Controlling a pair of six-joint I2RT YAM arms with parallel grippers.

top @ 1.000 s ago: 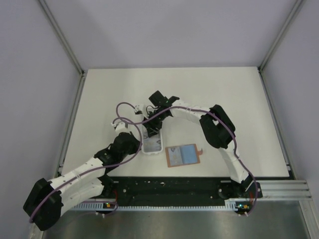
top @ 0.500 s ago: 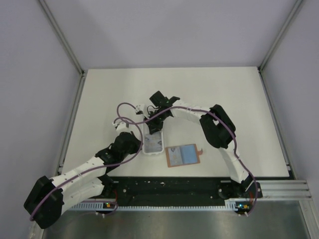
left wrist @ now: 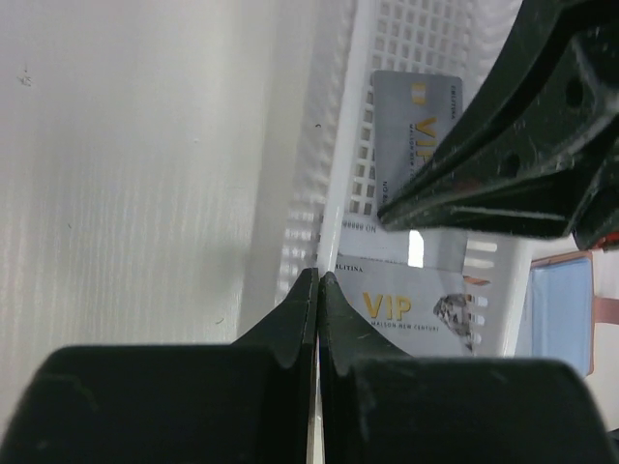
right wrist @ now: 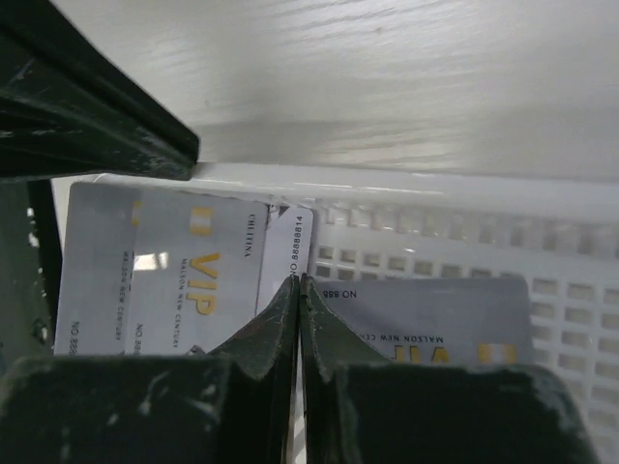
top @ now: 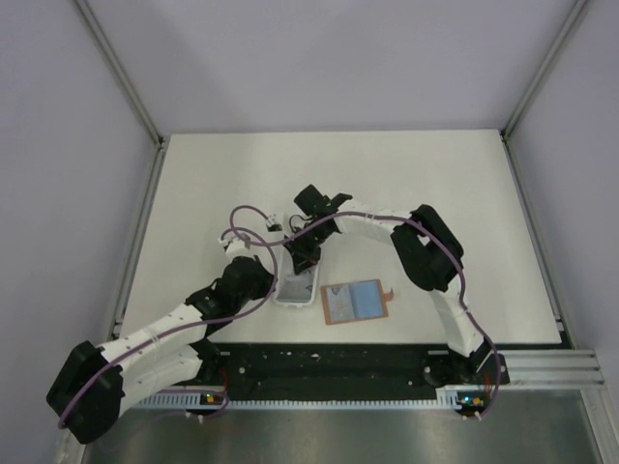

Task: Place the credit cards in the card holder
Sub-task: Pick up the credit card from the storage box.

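Several grey VIP credit cards (left wrist: 418,116) (right wrist: 164,271) lie in a white mesh tray (top: 295,302). My left gripper (left wrist: 318,274) (top: 280,276) is shut on the tray's left rim (left wrist: 343,155). My right gripper (right wrist: 300,278) (top: 306,261) points down into the tray, shut. Its tips meet at the edge of a white-backed card (right wrist: 288,242), and a pale sliver shows between the jaws. Another card (right wrist: 426,319) lies to their right. The card holder (top: 356,302) lies open and flat just right of the tray, its blue inside (left wrist: 561,309) facing up.
The tray sits near the table's front edge, with the right arm reaching over it and the left arm at its left side. In the left wrist view the right arm's dark fingers (left wrist: 513,126) cover part of the tray. Grey walls and metal rails (top: 135,242) frame the table.
The right gripper has shut from half open and moved a little toward the front. The left gripper has stayed shut on the rim, and the tray has shifted slightly toward the front.
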